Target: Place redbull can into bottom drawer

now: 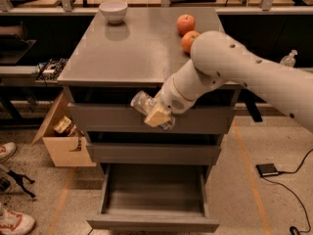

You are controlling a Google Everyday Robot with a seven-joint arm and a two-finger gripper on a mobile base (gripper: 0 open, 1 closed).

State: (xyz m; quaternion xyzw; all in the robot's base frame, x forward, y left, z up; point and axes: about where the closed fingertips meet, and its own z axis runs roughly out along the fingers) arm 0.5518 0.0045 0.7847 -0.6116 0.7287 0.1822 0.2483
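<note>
The white arm (254, 77) reaches down across the front of the grey cabinet. Its gripper (155, 114) hangs before the top drawer front, below the surface (132, 53) edge. The bottom drawer (151, 223) stands pulled open underneath. The tan fingers (157, 116) are clamped on the can (140, 102), which lies tilted between them, its shiny end jutting up-left; any print on it is unreadable. On the surface sit a bowl (113, 11), an apple and an orange (186, 23).
</note>
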